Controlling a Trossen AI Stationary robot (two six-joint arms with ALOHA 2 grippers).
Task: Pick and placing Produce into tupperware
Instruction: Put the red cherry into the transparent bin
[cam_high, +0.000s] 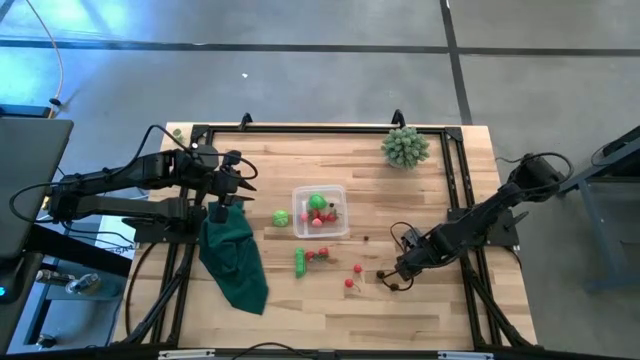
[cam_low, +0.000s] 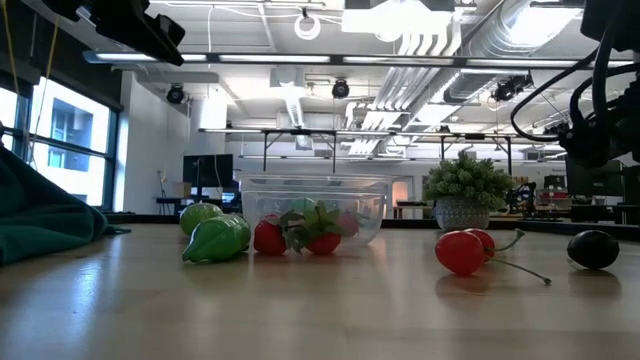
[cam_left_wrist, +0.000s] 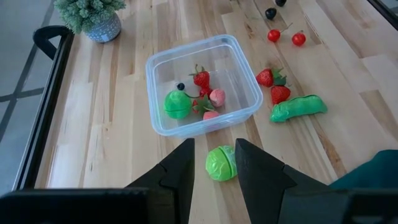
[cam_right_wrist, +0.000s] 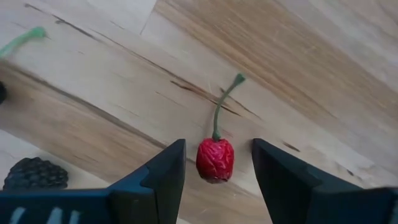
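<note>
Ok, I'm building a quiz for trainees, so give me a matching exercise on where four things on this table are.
Things:
1. green ball
2. cherry
3. plant
4. cloth

Places:
A. far corner of the table
B. between the right gripper's open fingers
C. inside the tupperware
D. on the table under the left gripper

Pairs: 1-C, 2-B, 3-A, 4-D
</note>
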